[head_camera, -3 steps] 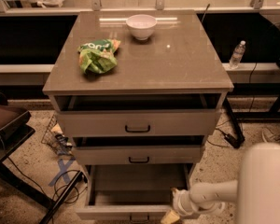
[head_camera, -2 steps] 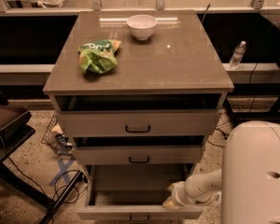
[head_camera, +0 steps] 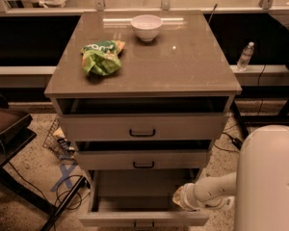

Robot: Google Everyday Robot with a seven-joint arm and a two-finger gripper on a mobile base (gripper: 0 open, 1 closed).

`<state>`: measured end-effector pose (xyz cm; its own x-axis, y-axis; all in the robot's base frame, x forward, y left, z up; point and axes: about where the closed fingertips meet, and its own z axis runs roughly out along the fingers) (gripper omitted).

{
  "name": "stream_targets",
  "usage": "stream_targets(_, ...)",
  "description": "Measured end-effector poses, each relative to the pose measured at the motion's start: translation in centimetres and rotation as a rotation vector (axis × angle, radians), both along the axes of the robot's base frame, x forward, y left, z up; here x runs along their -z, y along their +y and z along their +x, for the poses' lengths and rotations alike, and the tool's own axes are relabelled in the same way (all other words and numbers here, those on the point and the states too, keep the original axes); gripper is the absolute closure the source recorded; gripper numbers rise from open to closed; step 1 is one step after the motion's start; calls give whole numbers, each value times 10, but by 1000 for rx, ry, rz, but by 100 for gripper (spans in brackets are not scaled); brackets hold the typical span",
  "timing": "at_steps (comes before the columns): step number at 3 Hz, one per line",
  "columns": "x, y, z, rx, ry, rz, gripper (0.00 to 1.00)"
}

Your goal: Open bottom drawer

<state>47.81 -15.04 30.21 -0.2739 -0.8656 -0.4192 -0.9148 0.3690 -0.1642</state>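
Observation:
The bottom drawer (head_camera: pixel 143 218) is the lowest of three pale drawers in the cabinet. It stands pulled well out, its shallow inside (head_camera: pixel 135 191) showing bare. Its small dark handle (head_camera: pixel 143 224) sits at the frame's lower edge. My gripper (head_camera: pixel 180 198) is at the end of the white arm coming in from the right. It hangs over the right end of the open bottom drawer, just behind the drawer front. The middle drawer (head_camera: pixel 143 160) and the top drawer (head_camera: pixel 142 127) are each pulled out a little.
On the cabinet top (head_camera: pixel 183 61) lie a green snack bag (head_camera: pixel 101 57) and a white bowl (head_camera: pixel 146 27). My white arm housing (head_camera: pixel 267 177) fills the lower right. Cables and blue tape (head_camera: pixel 62 177) lie on the floor at left. A water bottle (head_camera: pixel 245 56) stands at back right.
My gripper has moved up and slightly right over the drawer's right end. The white arm housing has grown larger in view. The bottom drawer has stayed open about as far.

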Motion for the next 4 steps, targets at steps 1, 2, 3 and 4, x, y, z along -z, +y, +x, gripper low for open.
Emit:
stream_targets(1,5,2,2,0,8,-1,100)
stream_targets(2,37,8,8,-23,55,18,100)
stream_targets(3,86,17,16,-48,113,77,100)
stream_targets(4,122,26,25,-71,155,146,100)
